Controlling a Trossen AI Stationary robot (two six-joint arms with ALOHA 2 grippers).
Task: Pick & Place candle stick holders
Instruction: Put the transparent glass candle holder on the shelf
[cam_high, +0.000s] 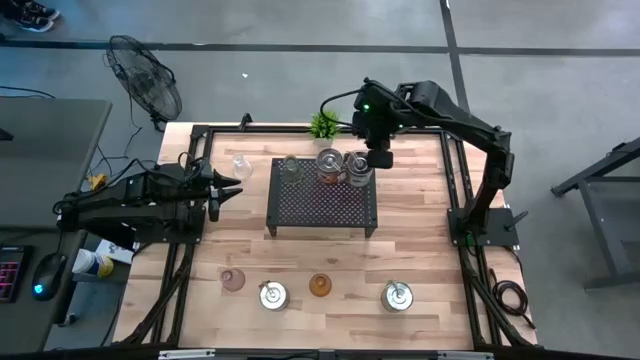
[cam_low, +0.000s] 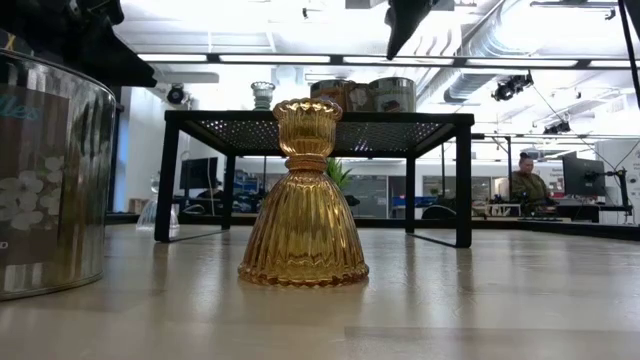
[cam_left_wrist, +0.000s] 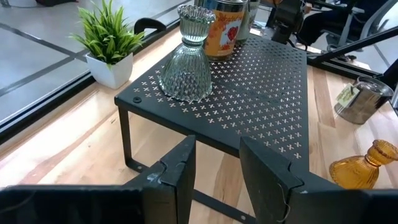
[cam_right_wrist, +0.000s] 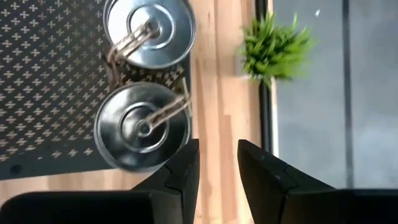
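Observation:
A greenish glass holder (cam_high: 291, 165) and two silver tin holders (cam_high: 328, 165) (cam_high: 357, 168) stand on their bases along the far edge of the black perforated rack (cam_high: 320, 210). A clear glass holder (cam_high: 241, 165) stands on the table left of the rack. A pink holder (cam_high: 233, 280), a silver one (cam_high: 272, 295), an amber one (cam_high: 320, 285) and another silver one (cam_high: 397, 296) stand in a row near the table's near edge. My right gripper (cam_right_wrist: 217, 158) is open, pointing down above the rack's far right corner, beside the right tin (cam_right_wrist: 143, 127). My left gripper (cam_left_wrist: 214, 168) is open and level, left of the rack.
A small green potted plant (cam_high: 323, 124) stands at the far edge behind the rack. Black frame rails (cam_high: 452, 180) run along the table's left and right sides. Bare wood lies between the rack and the near row. A fan (cam_high: 147, 80) stands off the table's far left corner.

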